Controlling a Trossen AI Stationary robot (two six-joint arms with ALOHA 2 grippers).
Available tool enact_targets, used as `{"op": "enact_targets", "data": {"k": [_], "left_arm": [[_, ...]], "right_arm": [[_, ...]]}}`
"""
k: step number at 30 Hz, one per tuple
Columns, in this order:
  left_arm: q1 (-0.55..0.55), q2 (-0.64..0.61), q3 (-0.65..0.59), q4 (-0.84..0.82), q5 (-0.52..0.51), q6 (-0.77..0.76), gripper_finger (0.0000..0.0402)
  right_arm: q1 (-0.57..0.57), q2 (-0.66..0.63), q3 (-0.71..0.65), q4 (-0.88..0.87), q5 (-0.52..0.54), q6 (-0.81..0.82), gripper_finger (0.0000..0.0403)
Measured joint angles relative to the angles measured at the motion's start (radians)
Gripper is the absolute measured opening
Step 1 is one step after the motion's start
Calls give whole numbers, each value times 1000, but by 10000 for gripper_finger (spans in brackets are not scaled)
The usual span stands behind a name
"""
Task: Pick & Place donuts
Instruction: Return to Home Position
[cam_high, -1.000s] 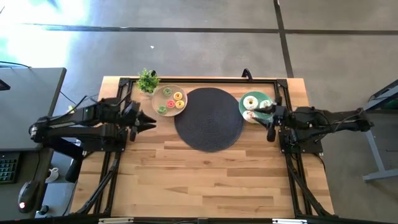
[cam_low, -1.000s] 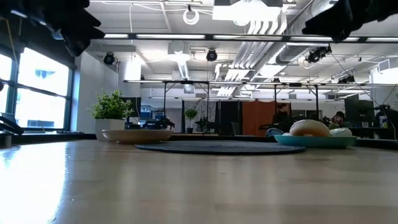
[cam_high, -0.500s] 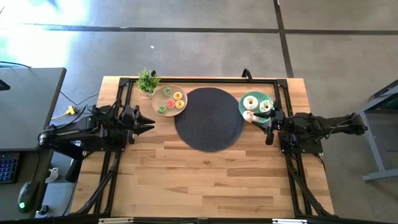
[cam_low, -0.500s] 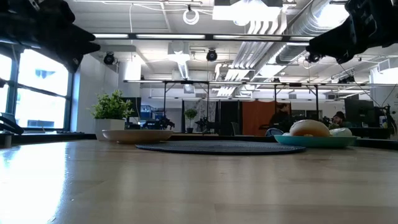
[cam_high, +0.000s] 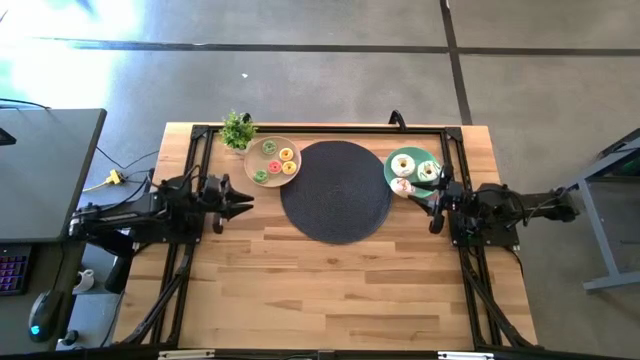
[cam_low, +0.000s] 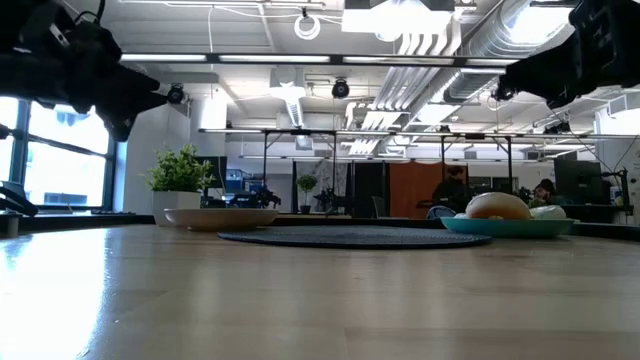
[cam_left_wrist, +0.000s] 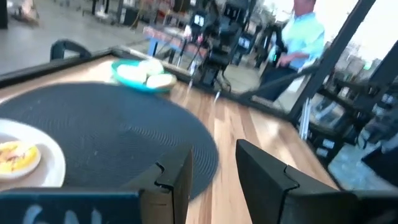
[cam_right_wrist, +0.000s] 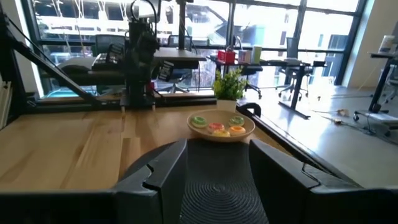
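Several small donuts, green, yellow and red, lie on a beige plate; the right wrist view shows them too. Larger donuts, white and pink, lie on a teal plate at the mat's right. My left gripper hovers open above the table, near of the beige plate, pointing right; its fingers stand apart. My right gripper hovers open beside the teal plate's near edge, pointing left; its fingers frame the mat.
A big black round mat lies between the two plates. A small potted plant stands at the far edge beside the beige plate. A dark frame runs along the table's far edge. A person shows beyond the table.
My left gripper has come down. My right gripper has also come lower and shifted slightly toward the near edge. The donuts and plates have stayed where they were.
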Motion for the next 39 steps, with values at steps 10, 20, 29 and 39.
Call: {"op": "enact_targets", "data": {"k": [10,20,29,39], "left_arm": [[0,-1,-38,103,17,29,122],[0,3,-39,91,-55,-16,122],[0,3,-39,90,-55,-17,122],[0,3,-39,90,-56,-17,122]], "right_arm": [[0,-3,0,-33,-2,32,167],[0,-3,0,-60,-94,29,170],[0,-3,0,21,-217,-30,170],[0,-1,-135,242,-229,-8,170]]}}
